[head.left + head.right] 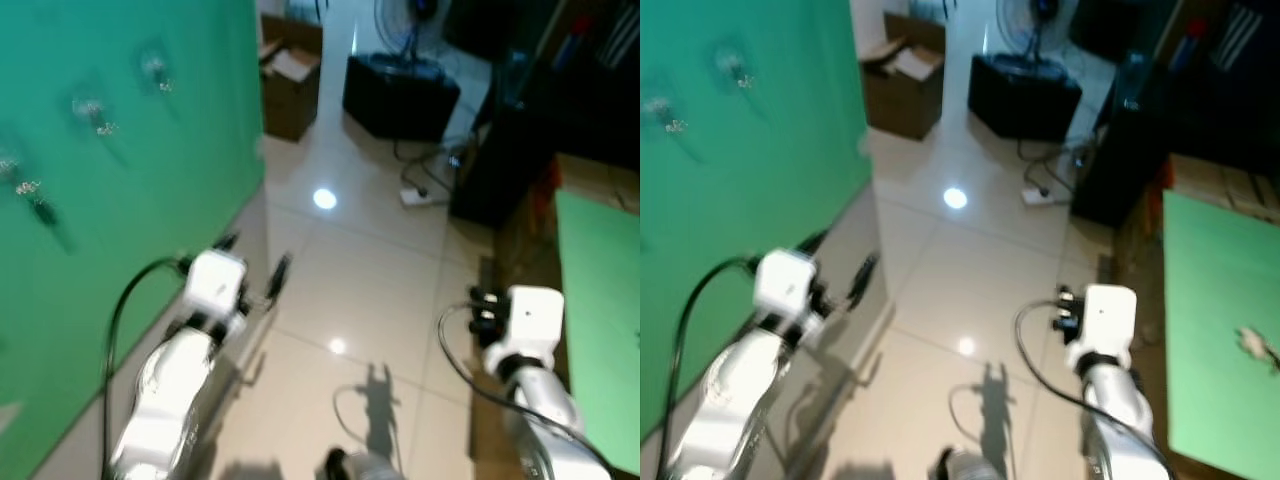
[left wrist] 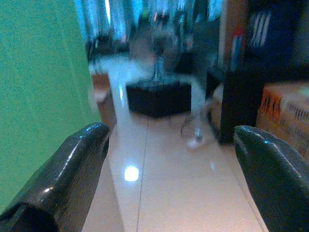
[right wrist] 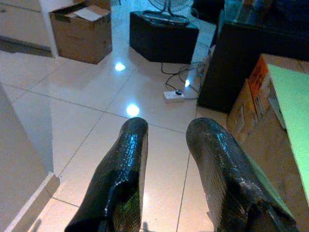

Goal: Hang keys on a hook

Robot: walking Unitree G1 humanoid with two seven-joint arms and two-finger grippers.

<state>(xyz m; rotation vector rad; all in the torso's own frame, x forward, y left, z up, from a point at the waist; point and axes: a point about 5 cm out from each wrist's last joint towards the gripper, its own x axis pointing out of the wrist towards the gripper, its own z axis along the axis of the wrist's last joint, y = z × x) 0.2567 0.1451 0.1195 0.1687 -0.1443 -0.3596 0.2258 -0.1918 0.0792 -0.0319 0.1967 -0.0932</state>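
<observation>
- The left gripper (image 1: 255,262) is raised in front of the robot beside the green wall (image 1: 120,200), its 2 black fingers (image 2: 72,179) spread wide and holding nothing.
- The right gripper (image 3: 166,159) points out over the tiled floor (image 1: 350,300), its fingers a narrow gap apart and also empty.
- 3 hooks (image 1: 95,115) sit in a slanting row on the green wall, up and to the robot's left; each seems to carry something small and shiny, but blur hides what.
- A small pale object (image 1: 1257,345) lies on the green table (image 1: 1210,330) to the robot's right. It may be the keys; it is too small to be sure.
- Judgement: the step in hand looks like fetching the keys, since neither gripper holds them.
- To do it well, turn toward the table, let the view settle so blur clears, then lower the right gripper over the object with fingers widened.
- Pinch the ring rather than a loose key, so a loop stays free for a hook.
- A cable (image 1: 425,190) trails on the floor ahead; keep the feet clear of it.
</observation>
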